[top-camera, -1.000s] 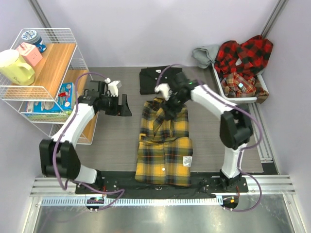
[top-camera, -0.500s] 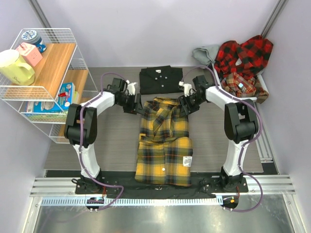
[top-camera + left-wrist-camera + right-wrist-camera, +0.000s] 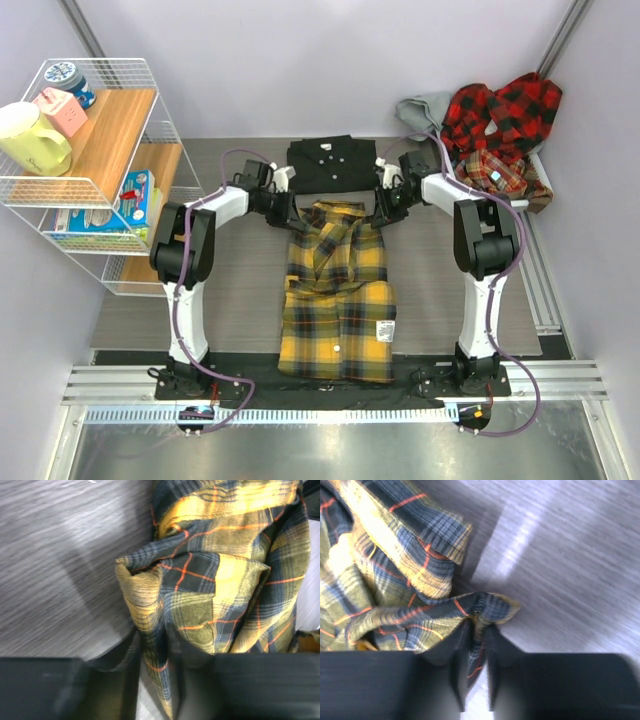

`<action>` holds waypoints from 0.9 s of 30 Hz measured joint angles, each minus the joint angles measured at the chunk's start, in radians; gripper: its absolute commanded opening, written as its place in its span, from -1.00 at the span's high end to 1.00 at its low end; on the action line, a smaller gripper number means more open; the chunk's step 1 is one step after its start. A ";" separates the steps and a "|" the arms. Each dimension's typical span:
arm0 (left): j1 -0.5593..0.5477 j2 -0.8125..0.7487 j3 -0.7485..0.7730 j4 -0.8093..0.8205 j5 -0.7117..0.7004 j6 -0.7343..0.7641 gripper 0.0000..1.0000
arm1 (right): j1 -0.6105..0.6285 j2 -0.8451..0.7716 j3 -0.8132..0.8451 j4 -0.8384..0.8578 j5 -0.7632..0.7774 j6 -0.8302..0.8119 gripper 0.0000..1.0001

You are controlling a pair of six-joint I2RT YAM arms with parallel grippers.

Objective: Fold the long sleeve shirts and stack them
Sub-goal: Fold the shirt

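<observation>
Yellow-and-black plaid shirt (image 3: 338, 300), flat on grey table (image 3: 240, 290). Far left corner pinched in left gripper (image 3: 152, 645), far right corner in right gripper (image 3: 476, 645).

Since a second ago: left hand (image 3: 288, 211) moved from over table left of yellow plaid shirt (image 3: 338, 300) in to shirt's top left corner. Its fingers, wide apart then, now pinch fold of fabric. Right hand (image 3: 384, 210) slid off shirt's upper middle out to top right corner. Its fingers also drew in, now nipping fabric edge. Left arm's elbow pulled in from far left.
</observation>
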 measured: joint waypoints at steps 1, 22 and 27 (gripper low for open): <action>0.002 0.002 0.000 0.002 -0.003 -0.003 0.86 | -0.001 0.008 0.004 0.005 -0.002 0.006 0.98; 0.079 -0.117 -0.015 0.005 0.013 0.095 -0.62 | -0.027 -0.014 0.169 -0.017 0.047 -0.005 -0.53; 0.093 -0.490 -0.141 -0.121 0.111 0.214 -0.89 | -0.048 -0.320 0.013 -0.139 -0.031 -0.055 -0.60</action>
